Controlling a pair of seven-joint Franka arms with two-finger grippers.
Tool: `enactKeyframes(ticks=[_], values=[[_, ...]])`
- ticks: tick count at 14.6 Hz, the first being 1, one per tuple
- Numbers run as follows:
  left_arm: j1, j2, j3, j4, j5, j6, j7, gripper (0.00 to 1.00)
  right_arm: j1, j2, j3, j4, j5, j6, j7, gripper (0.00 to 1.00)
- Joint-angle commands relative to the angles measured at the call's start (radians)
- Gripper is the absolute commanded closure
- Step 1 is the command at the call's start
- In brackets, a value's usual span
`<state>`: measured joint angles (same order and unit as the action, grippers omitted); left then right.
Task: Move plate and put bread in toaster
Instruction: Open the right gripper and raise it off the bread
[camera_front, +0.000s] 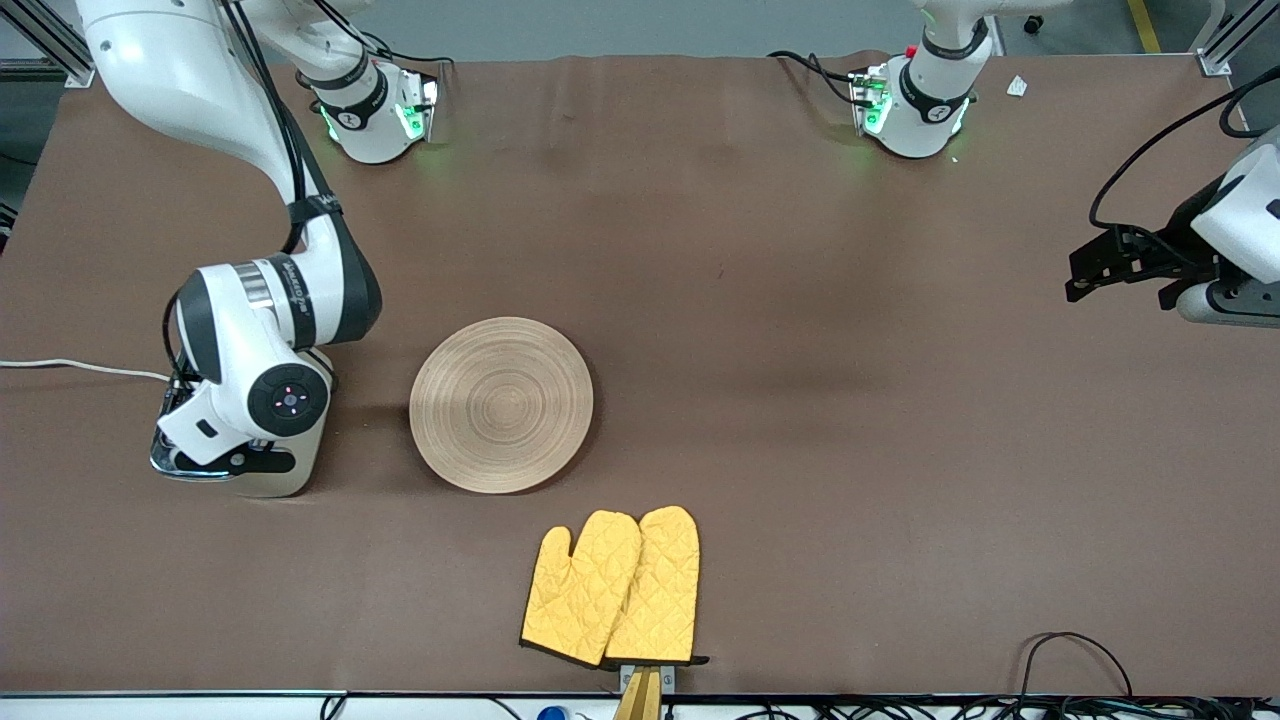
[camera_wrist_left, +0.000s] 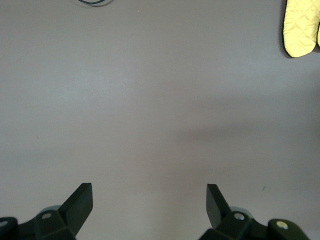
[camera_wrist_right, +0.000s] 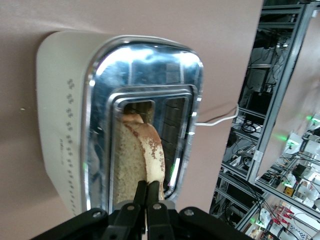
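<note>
The toaster (camera_wrist_right: 70, 130) stands at the right arm's end of the table; in the front view only its lower side (camera_front: 275, 485) shows under the right arm's hand. The bread (camera_wrist_right: 132, 160) stands in one slot, its crust edge up. My right gripper (camera_wrist_right: 148, 189) is over that slot, fingers pressed together with the tips against the bread's edge; nothing shows between them. The plate (camera_front: 500, 403) lies bare on the table beside the toaster, toward the middle. My left gripper (camera_front: 1085, 272) waits open and empty over bare table at the left arm's end; it also shows in the left wrist view (camera_wrist_left: 150, 200).
A pair of yellow oven mitts (camera_front: 612, 588) lies near the table's front edge, nearer to the front camera than the plate; one also shows in the left wrist view (camera_wrist_left: 300, 25). The toaster's white cord (camera_front: 80, 368) runs off the table's end. Cables (camera_front: 1075, 660) lie at the front edge.
</note>
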<state>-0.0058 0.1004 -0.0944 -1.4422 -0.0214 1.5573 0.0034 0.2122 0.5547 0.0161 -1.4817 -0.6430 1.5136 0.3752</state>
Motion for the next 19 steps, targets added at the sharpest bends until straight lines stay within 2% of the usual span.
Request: enactKeyframes(ticks=[1,2,3,5,8,12,15,19], values=[[-0.003,-0.007,-0.001,0.002,0.003,0.007,-0.013,0.00,-0.017,0.007,0.007,-0.003,0.017,0.010,0.014,0.53],[-0.003,-0.007,-0.001,0.002,0.003,0.007,-0.013,0.00,-0.017,0.005,0.007,-0.002,0.017,0.010,0.013,0.28],[-0.003,-0.007,-0.001,0.002,0.003,0.006,-0.013,0.00,-0.013,0.005,0.007,0.000,0.016,0.011,0.013,0.16],[-0.005,-0.007,-0.001,0.002,0.003,0.007,-0.013,0.00,-0.002,-0.018,0.008,0.015,0.013,0.004,0.001,0.00],[-0.003,-0.007,-0.001,0.000,0.003,0.007,-0.016,0.00,0.009,-0.079,0.013,0.035,0.019,-0.003,-0.030,0.00],[-0.005,-0.011,-0.005,-0.010,0.029,0.062,-0.060,0.00,-0.002,-0.198,0.007,0.038,0.182,-0.019,-0.079,0.00],[-0.006,-0.021,-0.005,-0.041,0.031,0.110,-0.060,0.00,-0.002,-0.271,0.008,0.040,0.228,-0.082,-0.142,0.00],[-0.005,-0.030,-0.011,-0.052,0.050,0.121,-0.040,0.00,-0.081,-0.428,0.002,0.003,0.463,-0.099,-0.148,0.00]])
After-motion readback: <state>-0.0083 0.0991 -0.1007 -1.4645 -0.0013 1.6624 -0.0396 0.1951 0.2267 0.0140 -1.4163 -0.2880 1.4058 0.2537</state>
